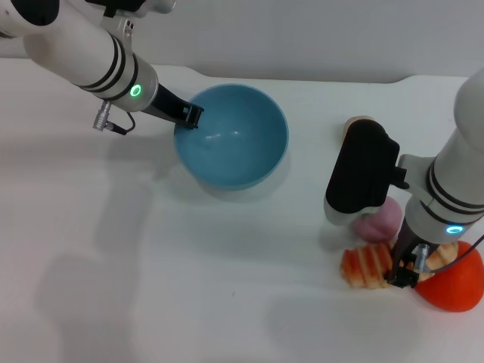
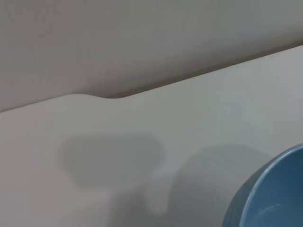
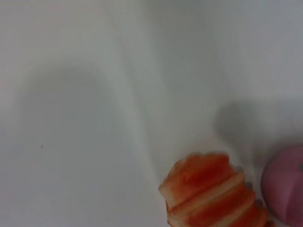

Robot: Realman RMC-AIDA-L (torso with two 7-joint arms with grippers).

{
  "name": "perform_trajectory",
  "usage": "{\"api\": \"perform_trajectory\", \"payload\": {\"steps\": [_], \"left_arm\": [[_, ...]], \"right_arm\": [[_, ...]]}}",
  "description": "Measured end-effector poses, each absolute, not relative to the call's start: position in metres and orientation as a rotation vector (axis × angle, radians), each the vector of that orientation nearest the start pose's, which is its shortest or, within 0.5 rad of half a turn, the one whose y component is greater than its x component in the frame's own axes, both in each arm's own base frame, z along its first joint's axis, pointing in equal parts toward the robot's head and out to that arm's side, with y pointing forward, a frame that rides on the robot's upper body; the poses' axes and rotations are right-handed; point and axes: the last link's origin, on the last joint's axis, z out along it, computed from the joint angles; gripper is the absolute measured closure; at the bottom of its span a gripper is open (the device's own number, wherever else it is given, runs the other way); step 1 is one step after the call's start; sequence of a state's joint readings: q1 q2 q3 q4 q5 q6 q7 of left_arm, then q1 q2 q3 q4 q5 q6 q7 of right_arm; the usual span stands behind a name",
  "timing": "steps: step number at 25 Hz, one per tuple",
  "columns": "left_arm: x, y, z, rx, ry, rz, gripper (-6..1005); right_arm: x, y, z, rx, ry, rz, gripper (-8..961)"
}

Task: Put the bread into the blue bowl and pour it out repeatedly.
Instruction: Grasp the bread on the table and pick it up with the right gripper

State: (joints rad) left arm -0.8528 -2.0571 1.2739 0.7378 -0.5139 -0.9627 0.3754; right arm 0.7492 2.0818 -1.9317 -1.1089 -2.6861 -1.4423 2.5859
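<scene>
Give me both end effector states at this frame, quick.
Left end effector: at the rim of the blue bowl; shut.
Right end effector: down on the bread; grip cannot be told.

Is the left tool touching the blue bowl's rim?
Touching. In the head view the left tool sits right on the blue bowl at its rim, with no gap showing between them.
</scene>
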Motion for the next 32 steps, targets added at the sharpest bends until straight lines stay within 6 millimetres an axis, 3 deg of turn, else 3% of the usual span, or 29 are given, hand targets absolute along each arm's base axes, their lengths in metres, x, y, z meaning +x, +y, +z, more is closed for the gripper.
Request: {"api": "perform_trajectory", "payload": {"steps": [20, 32], "left_arm": [[-0.207, 0.440, -0.032, -2.210, -1.199, 0.215, 1000], [-0.206, 0.441, -0.031, -2.213, -1.193, 0.215, 999]], "right_arm": [[0.181, 0.328, -0.071, -2.660, 0.426, -1.101, 736], [0.178, 0.341, -0.041, -2.626, 0.614, -0.867, 802]]}}
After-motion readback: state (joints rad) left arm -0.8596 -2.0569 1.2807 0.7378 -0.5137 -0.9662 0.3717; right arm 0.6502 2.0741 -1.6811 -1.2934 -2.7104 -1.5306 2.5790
